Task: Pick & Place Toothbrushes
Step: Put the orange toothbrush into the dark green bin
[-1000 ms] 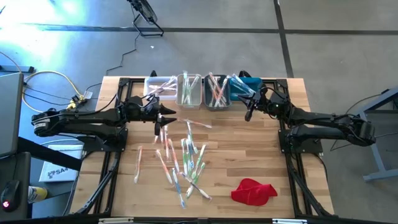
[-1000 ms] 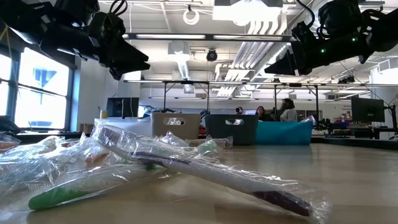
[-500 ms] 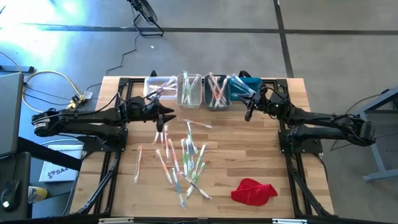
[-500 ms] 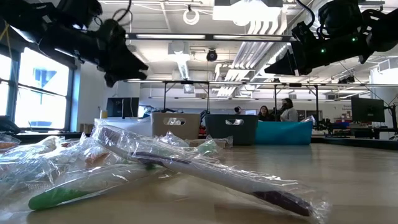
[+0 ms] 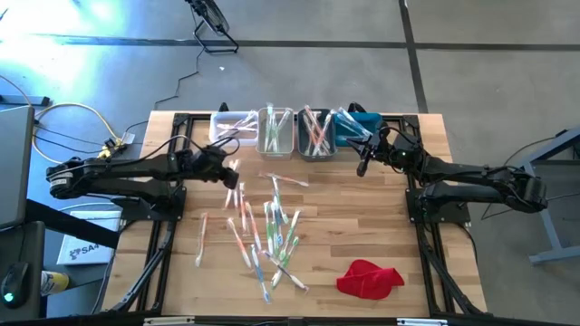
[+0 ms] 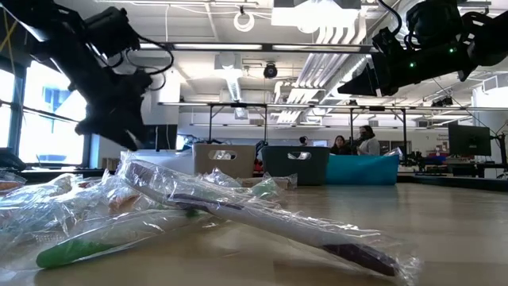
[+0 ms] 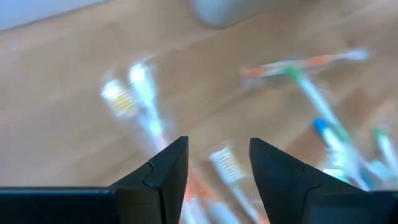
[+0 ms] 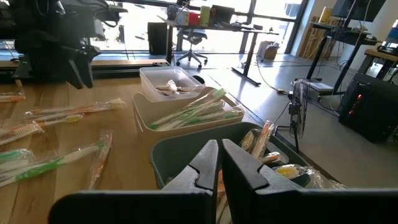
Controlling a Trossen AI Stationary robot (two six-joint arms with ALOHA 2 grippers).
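A pale wooden tabletop (image 5: 381, 226) on a dark frame fills the room's middle, with two dark robot arms reaching in from either side. Along the far edge stands a row of small rectangular plastic bins (image 5: 276, 131), white, beige, grey and blue, each already holding a few sticks. At the near right lies a crumpled red cloth (image 5: 369, 278), well apart from everything else.

The toothbrushes (image 5: 267, 231), thin sticks in clear crinkly wrappers with pink, orange, green, blue and white handles, lie scattered and overlapping across the middle of the tabletop, between the bins and the near edge.

The left tool (image 5: 233, 172) hangs over the far left fringe of that scatter, fingers partly open and gripping nothing; its own camera shows wrapped brushes directly beneath the gap. The right tool (image 5: 362, 166) waits just beside the blue bin, fingers pressed together and empty.

The risk, as I judge it, is in the pile itself: brushes cross each other, so closing could pinch two wrappers at once, or catch only slippery film and let the brush slide out on lifting.
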